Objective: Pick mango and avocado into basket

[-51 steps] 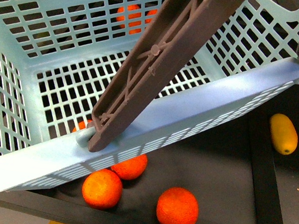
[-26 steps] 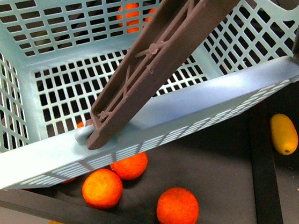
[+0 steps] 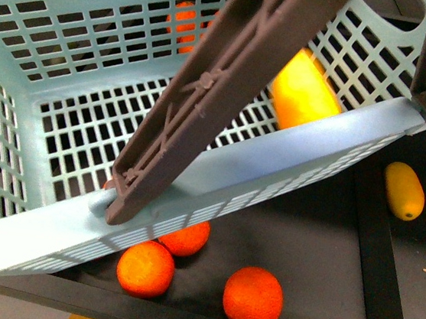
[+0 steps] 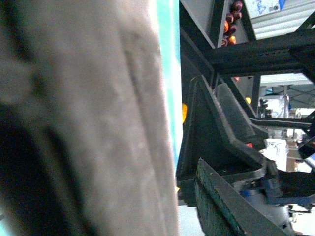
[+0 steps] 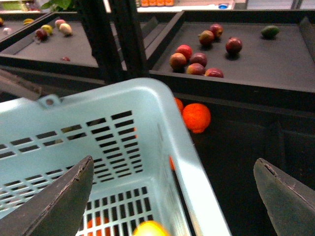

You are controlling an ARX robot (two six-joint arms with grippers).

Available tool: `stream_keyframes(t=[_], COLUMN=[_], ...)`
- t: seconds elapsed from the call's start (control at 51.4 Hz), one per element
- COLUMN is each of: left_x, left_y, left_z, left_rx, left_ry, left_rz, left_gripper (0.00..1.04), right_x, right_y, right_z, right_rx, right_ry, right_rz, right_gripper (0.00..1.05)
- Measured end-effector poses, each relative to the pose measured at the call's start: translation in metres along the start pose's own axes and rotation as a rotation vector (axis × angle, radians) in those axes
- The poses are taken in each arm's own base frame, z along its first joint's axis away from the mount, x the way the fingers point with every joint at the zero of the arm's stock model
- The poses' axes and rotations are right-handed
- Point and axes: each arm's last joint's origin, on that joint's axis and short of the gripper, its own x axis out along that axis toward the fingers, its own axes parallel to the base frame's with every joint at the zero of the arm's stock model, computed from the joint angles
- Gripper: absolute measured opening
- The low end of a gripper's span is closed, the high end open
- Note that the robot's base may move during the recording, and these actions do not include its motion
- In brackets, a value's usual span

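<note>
No text, label, brand or number can be read in any view.

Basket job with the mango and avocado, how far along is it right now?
Done: a mango is inside the basket. In hand: nothing; the right gripper hangs open and empty above the basket. Left: no avocado shows in the basket; a dark green fruit on a far tray may be one. A second mango sits on the shelf outside.
</note>
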Motion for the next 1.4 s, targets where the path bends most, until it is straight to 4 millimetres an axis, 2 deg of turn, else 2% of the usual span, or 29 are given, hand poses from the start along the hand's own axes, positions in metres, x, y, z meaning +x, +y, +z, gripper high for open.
stream_keyframes(t=[0.272, 0.35, 0.37, 0.525, 0.72, 0.798, 0.953, 1.206, 1.401], left_x=[0.0, 0.0, 0.0, 0.0, 0.0, 0.0, 0.0, 0.0, 0.0], left_y=[0.001, 0.0, 0.0, 0.0, 0.0, 0.0, 0.0, 0.0, 0.0], left_z=[0.001, 0.0, 0.0, 0.0, 0.0, 0.0, 0.0, 0.0, 0.0], left_rx=[-0.003, 0.001, 0.002, -0.004, -0.001, -0.002, -0.001, -0.002, -0.002], left_ry=[-0.015, -0.009, -0.006, -0.003, -0.001, -0.002, -0.006, -0.002, -0.003], left_rz=[0.01, 0.006, 0.005, 0.004, 0.002, 0.003, 0.005, 0.003, 0.004], left_gripper=[0.29, 0.29, 0.29, 0.29, 0.29, 0.29, 0.29, 0.29, 0.29], right_x=[-0.023, -0.037, -0.039, -0.081, -0.109, -0.118, -0.138, -0.14, -0.14], right_y=[-0.046, -0.053, -0.055, -0.076, -0.087, -0.089, -0.093, -0.093, -0.093], right_z=[0.004, -0.003, -0.005, -0.04, -0.063, -0.068, -0.083, -0.084, -0.084], right_rx=[0.043, -0.002, -0.004, -0.043, -0.052, -0.058, -0.055, -0.055, -0.055], right_ry=[-0.05, -0.172, -0.178, -0.184, -0.168, -0.173, -0.172, -0.177, -0.178], right_rz=[-0.319, -0.383, -0.386, -0.406, -0.411, -0.409, -0.416, -0.418, -0.418], right_gripper=[0.95, 0.8, 0.78, 0.43, 0.12, 0.02, 0.04, 0.41, 0.79])
